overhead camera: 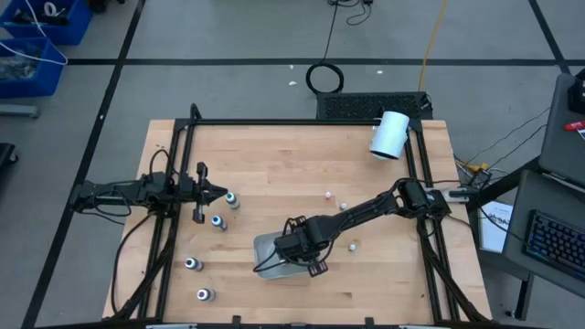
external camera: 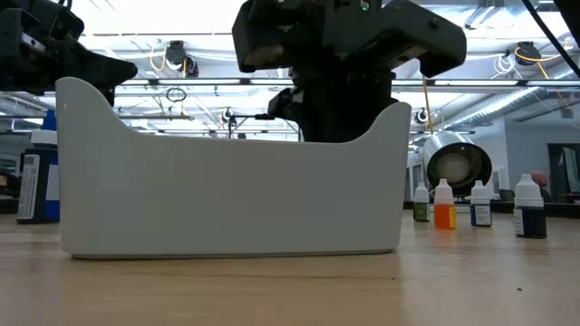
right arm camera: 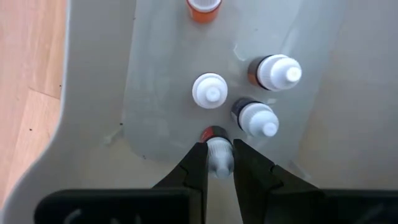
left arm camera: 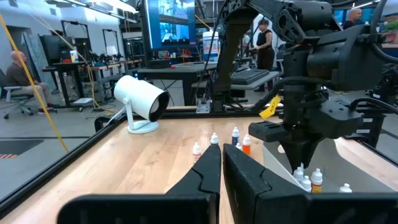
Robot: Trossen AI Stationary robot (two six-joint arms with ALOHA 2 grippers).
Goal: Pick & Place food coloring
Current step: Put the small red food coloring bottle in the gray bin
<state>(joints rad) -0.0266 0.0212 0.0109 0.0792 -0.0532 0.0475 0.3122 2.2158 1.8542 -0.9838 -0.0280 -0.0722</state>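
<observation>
The light grey plastic tray (overhead camera: 267, 265) lies near the table's near middle. My right gripper (right arm camera: 219, 167) reaches down into it from above and is shut on a small food coloring bottle (right arm camera: 217, 152). Several more small bottles (right arm camera: 209, 91) stand upright inside the tray (right arm camera: 99, 93). Larger dark-bodied bottles (overhead camera: 219, 222) stand on the table's left side, close to my left gripper (overhead camera: 218, 194), which hovers shut and touches nothing. A few tiny whitish bottles (overhead camera: 345, 206) stand on the wood right of centre. In the low view the tray's wall (external camera: 227, 190) hides the held bottle. My right gripper pinches the small bottle by its white cap (right arm camera: 219, 158) between the two fingers. The fingers come from above, pointing down into the tray. The bottle hangs upright below them, its reddish body (right arm camera: 211, 133) showing past the cap; I cannot tell whether its base touches the tray floor.
A big white cylinder (overhead camera: 390, 135) lies at the far right corner. A black frame rail (overhead camera: 174, 183) runs along the table's left and far sides. Bare wood lies between the tray and the far edge. People sit and stand in the room beyond (left arm camera: 13, 74).
</observation>
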